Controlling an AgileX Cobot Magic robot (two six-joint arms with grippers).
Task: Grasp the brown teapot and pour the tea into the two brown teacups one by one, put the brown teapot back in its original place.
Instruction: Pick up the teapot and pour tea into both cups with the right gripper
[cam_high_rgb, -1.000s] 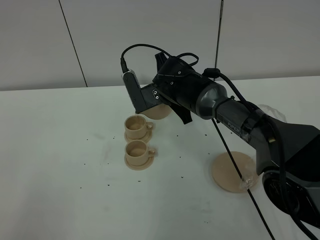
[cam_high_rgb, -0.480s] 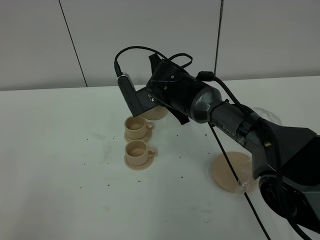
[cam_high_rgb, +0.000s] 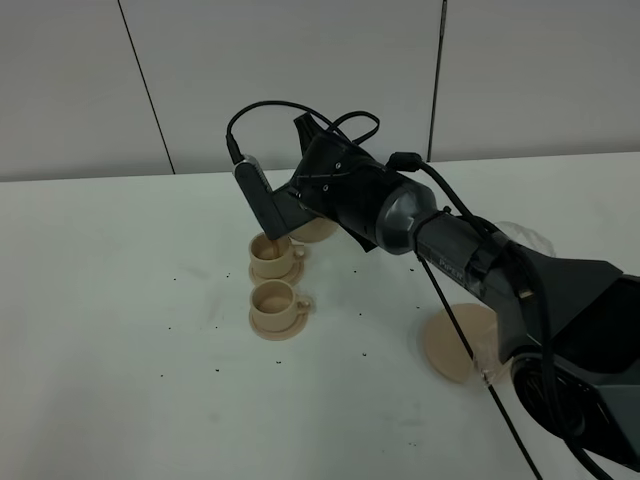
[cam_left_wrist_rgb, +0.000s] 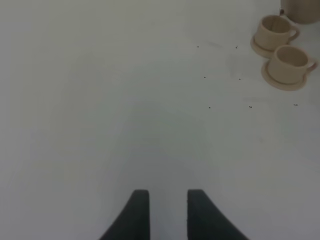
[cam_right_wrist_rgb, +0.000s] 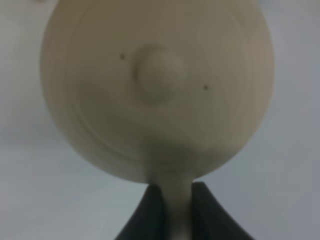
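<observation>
brown teapot: held up off the worktop by its handle, just behind and above the far teacup; in the high view it is mostly hidden by the wrist, and the spout cannot be seen.
lid: seen full on in the right wrist view, with its knob at the centre.
right claw: pressed together on the loop handle, one dark finger on either side of it.
far teacup: upright on its small saucer, with the teapot close over it.
near teacup: upright on its own small saucer, just in front of the far one; the two saucers lie almost edge to edge.
wide saucer: flat on the worktop, nothing standing on it, well apart from the cups and beside the right arm's base; a black cable is seen crossing it.
left claw: held over bare worktop away from the cups, its fingers slightly spread with nothing between them.
worktop: white, scattered with small dark specks.
</observation>
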